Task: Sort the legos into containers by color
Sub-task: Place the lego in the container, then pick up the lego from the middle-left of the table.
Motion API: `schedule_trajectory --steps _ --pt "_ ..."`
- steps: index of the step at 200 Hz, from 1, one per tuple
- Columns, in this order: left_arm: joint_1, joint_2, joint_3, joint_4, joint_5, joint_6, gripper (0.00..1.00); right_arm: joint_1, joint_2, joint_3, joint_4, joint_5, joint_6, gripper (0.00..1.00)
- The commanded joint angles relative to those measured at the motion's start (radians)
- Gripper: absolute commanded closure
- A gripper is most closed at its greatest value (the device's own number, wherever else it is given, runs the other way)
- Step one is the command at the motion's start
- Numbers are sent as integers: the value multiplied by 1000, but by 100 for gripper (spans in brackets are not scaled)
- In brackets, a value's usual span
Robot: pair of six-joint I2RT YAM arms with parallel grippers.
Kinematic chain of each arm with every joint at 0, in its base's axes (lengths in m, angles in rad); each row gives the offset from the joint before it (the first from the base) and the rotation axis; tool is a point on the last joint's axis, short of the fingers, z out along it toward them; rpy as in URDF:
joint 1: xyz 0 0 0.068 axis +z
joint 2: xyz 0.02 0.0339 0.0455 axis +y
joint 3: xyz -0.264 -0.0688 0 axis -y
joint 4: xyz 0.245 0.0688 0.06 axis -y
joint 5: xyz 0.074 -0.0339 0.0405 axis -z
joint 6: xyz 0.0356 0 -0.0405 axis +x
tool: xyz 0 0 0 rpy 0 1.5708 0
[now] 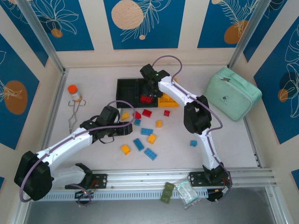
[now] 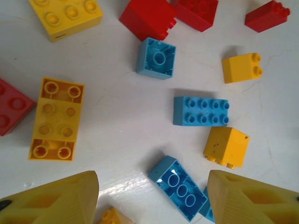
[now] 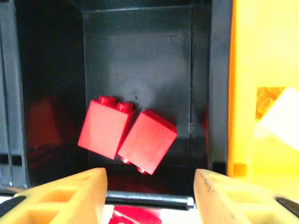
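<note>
Loose blue, red and yellow legos lie scattered on the white table (image 1: pixel 93 88). My left gripper (image 2: pixel 153 198) hangs open over them, nothing between its yellow fingers. An upside-down blue oblong brick (image 2: pixel 180 186) lies just below it, near the right finger. Beyond are a blue studded brick (image 2: pixel 201 111) and a yellow oblong brick (image 2: pixel 56 119). The containers stand in a row at the back: two black bins (image 1: pixel 126 86) and a yellow-orange bin (image 1: pixel 168 100). My right gripper (image 3: pixel 149 196) is open above the middle black bin (image 3: pixel 140 56). Two red bricks (image 3: pixel 105 128) lie side by side on its floor.
A mint-green zip case (image 1: pixel 232 93) sits at the right. An orange-capped bottle (image 1: pixel 74 92) and metal tongs (image 1: pixel 74 116) lie at the left. Small packets (image 1: pixel 187 191) rest on the front rail. A lone blue brick (image 1: pixel 193 143) lies by the right arm.
</note>
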Motion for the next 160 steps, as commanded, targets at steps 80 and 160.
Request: schedule_trajectory --steps 80,160 --pt "100 -31 13 -170 -185 -49 38 75 -595 -679 302 -125 42 47" --pt "190 91 12 -140 -290 -28 45 208 -836 -952 333 -127 114 48"
